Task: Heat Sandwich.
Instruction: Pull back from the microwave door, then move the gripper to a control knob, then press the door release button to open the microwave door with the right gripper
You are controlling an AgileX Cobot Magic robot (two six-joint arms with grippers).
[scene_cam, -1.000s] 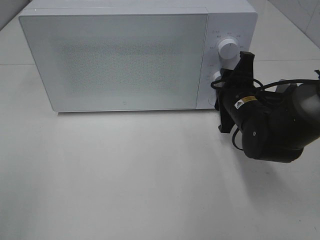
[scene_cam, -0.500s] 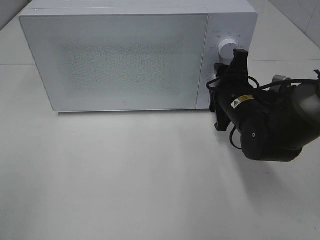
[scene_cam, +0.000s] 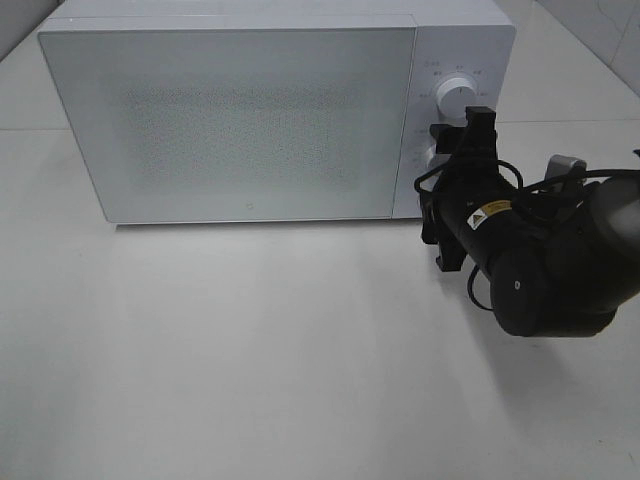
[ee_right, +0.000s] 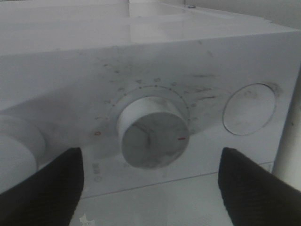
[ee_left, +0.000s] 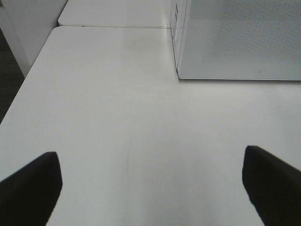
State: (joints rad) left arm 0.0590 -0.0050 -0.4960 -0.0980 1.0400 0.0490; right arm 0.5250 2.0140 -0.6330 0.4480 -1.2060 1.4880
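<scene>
The sandwich is hidden; no view shows it. The white microwave (scene_cam: 240, 120) stands at the back of the table with its door shut. My right gripper (scene_cam: 440, 165) is at the control panel, right in front of the lower knob (ee_right: 150, 139). In the right wrist view this gripper (ee_right: 150, 160) is open, with one dark finger (ee_right: 42, 183) on each side of the knob and not touching it. My left gripper (ee_left: 150, 179) is open and empty above bare table, to the left of the microwave (ee_left: 240, 37).
The upper knob (scene_cam: 457, 98) sits above my right gripper. A round button (ee_right: 249, 109) lies beside the lower knob. The white table (scene_cam: 250, 350) stretches in front of the microwave. Its left edge (ee_left: 19, 94) drops to a dark floor.
My right arm has shifted slightly left, closer to the control panel and over the lower knob. The microwave door has stayed shut.
</scene>
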